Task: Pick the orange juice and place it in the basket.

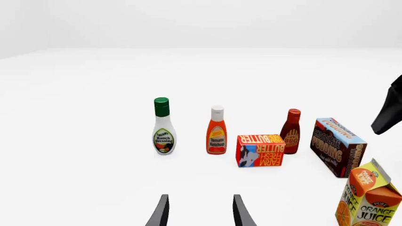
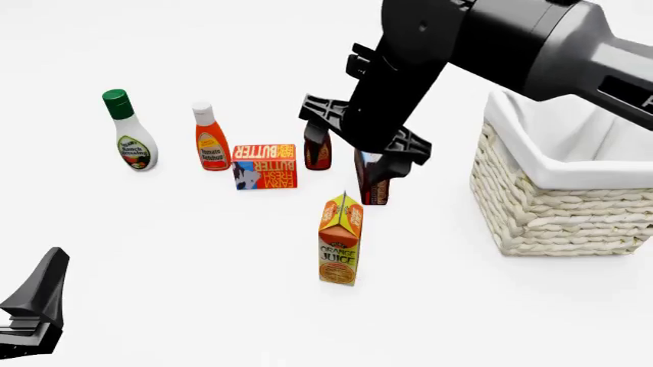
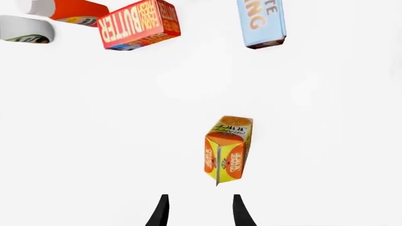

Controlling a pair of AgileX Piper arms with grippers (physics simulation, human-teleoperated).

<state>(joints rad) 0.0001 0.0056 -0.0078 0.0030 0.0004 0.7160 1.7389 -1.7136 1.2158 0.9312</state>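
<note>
Orange-and-yellow carton, the orange juice [image 2: 340, 241], is standing upright on the white desk [image 2: 204, 290], untouched, with nothing gripping it. Taking the juice as landmark: the basket [image 2: 556, 206], cream wicker with white cloth lining, is sitting off to its right, well apart, same desk. The butter box [image 2: 264, 166] is lying behind the juice and to its left; the ketchup bottle [image 2: 211, 138] is standing further left of that, and the ranch dressing bottle [image 2: 130, 133] furthest left. A dark sauce bottle [image 2: 317, 152] is standing behind the juice, partly covered by the right arm [image 2: 459, 53]. The pudding box [image 2: 372, 180] is sitting just behind the juice, also partly hidden by that arm. The right arm is reaching in over the juice from the upper right, hanging above and behind it, not touching. In the right wrist view the right gripper [image 3: 197, 209] is showing jaws spread apart, empty, with the juice [image 3: 227, 149] beyond the fingertips, apart from them. The left gripper [image 1: 197, 211] is sitting low, well to the left of the juice and nearer the camera; jaws spread, holding nothing. In the left wrist view the juice [image 1: 370, 200] is appearing at the frame edge, with the pudding box [image 1: 338, 147] next to it.
</note>
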